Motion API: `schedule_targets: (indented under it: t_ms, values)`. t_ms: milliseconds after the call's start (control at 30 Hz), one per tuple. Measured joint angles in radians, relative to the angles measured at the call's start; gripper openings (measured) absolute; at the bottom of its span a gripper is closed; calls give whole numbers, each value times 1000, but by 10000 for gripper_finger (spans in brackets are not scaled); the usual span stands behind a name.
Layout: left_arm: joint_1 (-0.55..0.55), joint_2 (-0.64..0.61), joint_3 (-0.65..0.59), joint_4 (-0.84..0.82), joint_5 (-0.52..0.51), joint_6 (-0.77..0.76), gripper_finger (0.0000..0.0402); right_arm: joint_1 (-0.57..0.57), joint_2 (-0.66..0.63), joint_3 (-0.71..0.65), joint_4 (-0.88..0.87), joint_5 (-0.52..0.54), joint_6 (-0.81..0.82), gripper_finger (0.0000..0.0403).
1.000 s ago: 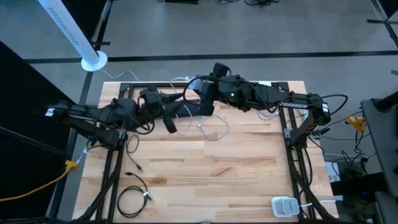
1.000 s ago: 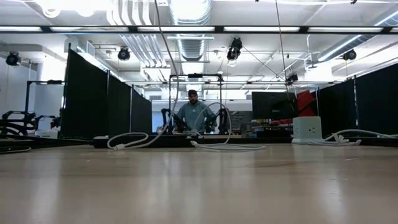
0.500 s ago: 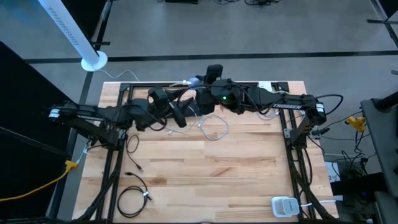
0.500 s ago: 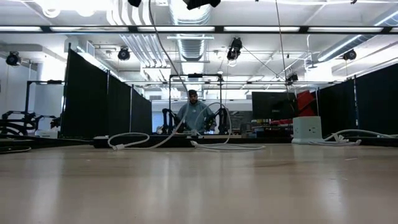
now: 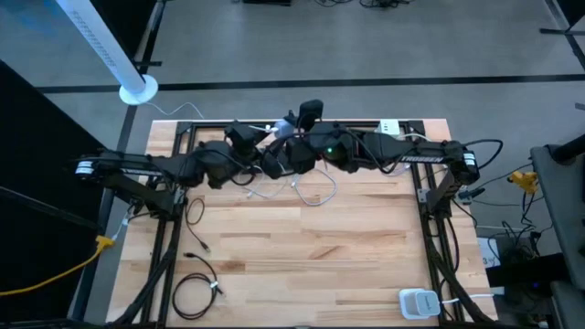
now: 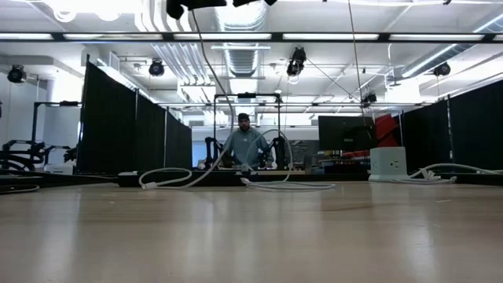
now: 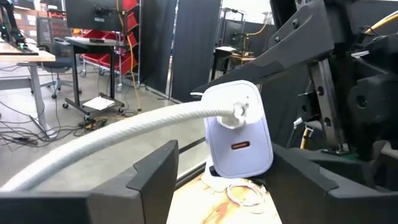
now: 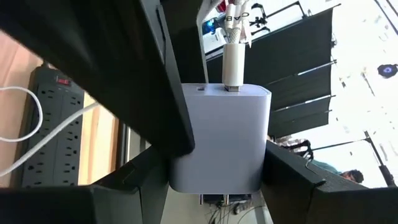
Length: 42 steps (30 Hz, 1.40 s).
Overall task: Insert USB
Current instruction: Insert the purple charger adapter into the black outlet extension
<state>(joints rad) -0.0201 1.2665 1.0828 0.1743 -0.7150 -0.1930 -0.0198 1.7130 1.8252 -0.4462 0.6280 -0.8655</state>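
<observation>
A pale lavender charger block (image 8: 221, 137) hangs in the air above the far middle of the table, and my right gripper (image 8: 216, 152) is shut on it. A white USB plug (image 8: 233, 68) stands in one port of the block; its white braided cable (image 7: 124, 140) runs back past my left gripper (image 7: 225, 149). A second, empty port (image 7: 240, 145) faces my left gripper. My left gripper is open, its fingers level and short of the block, with the cable passing over one finger (image 7: 149, 180). I cannot tell whether it touches the cable. My right gripper pinches the charger block by two opposite side faces (image 8: 180, 155) between its two fingers. The fingers come roughly level from the table's right side. The block hangs clear of the table, with its port face (image 7: 236, 124) turned toward my left gripper and the plug in it.
A dark power strip (image 8: 37, 124) lies along the far edge, crossed by a white cord. A white cable loop (image 5: 315, 187) lies below the grippers, black cables (image 5: 196, 292) at the near left, a white adapter (image 5: 419, 302) at the near right. A person (image 6: 245, 145) stands beyond the table.
My left gripper has gone toward the table's right and far edge, up to the charger block. My right gripper has rolled about its own axis with the block. Both meet over the far middle.
</observation>
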Motion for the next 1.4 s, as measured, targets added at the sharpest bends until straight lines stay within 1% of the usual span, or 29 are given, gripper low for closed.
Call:
schedule_targets:
  t_ms: [267, 467, 567, 733, 833, 967, 1133, 1233, 1400]
  values:
    - [6, 12, 0, 37, 7, 3, 191, 13, 0, 0, 9, 0, -6, 195]
    - [7, 12, -1, 53, 13, 15, 153, 14, 0, 0, 9, -3, 6, 194]
    - [7, 11, -1, 54, 31, 15, 134, 15, 0, 0, 2, -3, 31, 194]
    - [8, -5, -2, 46, 53, -2, 122, 17, 0, 1, -3, -4, 59, 194]
    - [8, -18, -2, 28, 60, -14, 131, 18, -1, 1, -1, -11, 57, 194]
    - [8, -31, -2, 37, 58, -34, 161, 22, -3, 1, -12, -11, 13, 194]
    - [11, -34, -2, 44, 85, -86, 195, 25, -3, 0, -15, -15, -30, 194]
    - [11, -30, -2, 41, 87, -81, 204, 26, -3, 0, 13, -14, -46, 194]
    - [10, -20, -1, 32, 94, -80, 203, 30, -3, 0, 30, -10, -53, 194]
